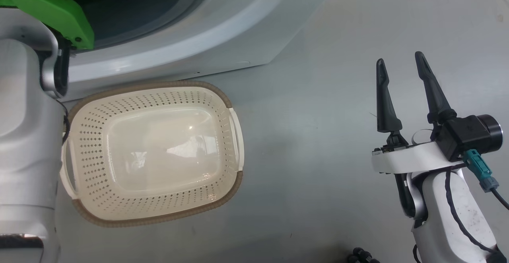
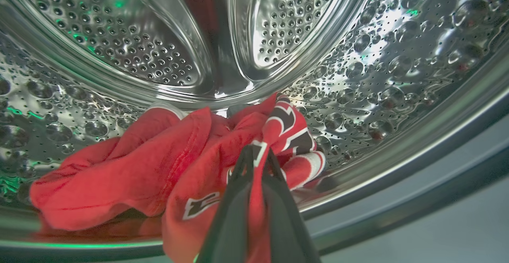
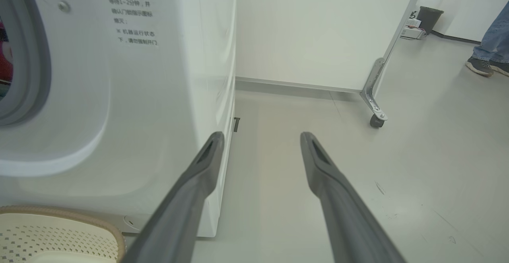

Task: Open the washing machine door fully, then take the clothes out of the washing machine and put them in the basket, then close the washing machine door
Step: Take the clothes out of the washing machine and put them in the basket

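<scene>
Red clothes (image 2: 119, 175) (long axis across drum (image 2: 377, 76)) between closed left fingers (image 2: 232, 215)

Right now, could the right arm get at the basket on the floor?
Probably yes. The right arm's fingers stand open above bare floor beside the basket, and nothing lies between them on that side.

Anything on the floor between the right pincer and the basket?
No. In the head view the stretch of grey floor between the open right pincer and the basket is bare.
</scene>
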`<state>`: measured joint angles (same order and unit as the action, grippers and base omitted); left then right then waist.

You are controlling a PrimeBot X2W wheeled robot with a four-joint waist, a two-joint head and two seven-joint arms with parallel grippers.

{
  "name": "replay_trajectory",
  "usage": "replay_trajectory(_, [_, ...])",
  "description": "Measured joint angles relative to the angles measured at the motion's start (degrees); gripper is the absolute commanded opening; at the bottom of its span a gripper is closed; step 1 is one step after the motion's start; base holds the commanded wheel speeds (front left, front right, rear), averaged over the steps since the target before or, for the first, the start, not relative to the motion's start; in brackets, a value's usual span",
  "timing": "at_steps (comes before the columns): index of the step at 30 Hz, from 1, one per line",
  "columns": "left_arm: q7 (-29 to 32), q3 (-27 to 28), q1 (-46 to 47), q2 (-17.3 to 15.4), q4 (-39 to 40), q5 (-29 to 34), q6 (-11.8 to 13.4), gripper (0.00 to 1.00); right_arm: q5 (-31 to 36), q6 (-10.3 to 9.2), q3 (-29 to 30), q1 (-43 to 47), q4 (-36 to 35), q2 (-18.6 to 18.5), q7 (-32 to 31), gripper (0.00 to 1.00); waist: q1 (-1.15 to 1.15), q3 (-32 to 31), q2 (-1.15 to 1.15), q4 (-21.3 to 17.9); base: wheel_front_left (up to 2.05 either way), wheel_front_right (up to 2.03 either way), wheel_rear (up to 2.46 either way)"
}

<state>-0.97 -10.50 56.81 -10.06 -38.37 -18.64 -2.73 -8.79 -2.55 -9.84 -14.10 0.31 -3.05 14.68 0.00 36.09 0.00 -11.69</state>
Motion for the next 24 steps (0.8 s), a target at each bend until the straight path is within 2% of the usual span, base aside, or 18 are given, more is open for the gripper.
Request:
replay_trajectory(11, [-9.70, -1.18, -8.42, 2.45, 2.90, 0.18, 0.03, 0.00, 0.91, 0.12, 1.00, 0.76, 0.88, -0.56, 0.00, 1.00, 0.00, -3.60, 0.00, 2.70, 0.00, 0.00, 0.00])
replay_trajectory(14, [-11.92, -1.42, -11.76, 3.13, 3.57, 0.33, 0.81, 0.00, 1.04, 0.13, 1.10, 1.44, 1.10, -0.56, 0.00, 1.00, 0.00, -4.96, 0.00, 3.31, 0.00, 0.00, 0.00])
replay_trajectory(24, [-13.29, -2.52, -20.82, 4.99, 8.10, 1.89, 2.58, 0.00, 1.38, 0.71, 1.51, 3.86, 1.48, -0.82, 0.00, 1.00, 0.00, -10.03, 0.00, 5.37, 0.00, 0.00, 0.00])
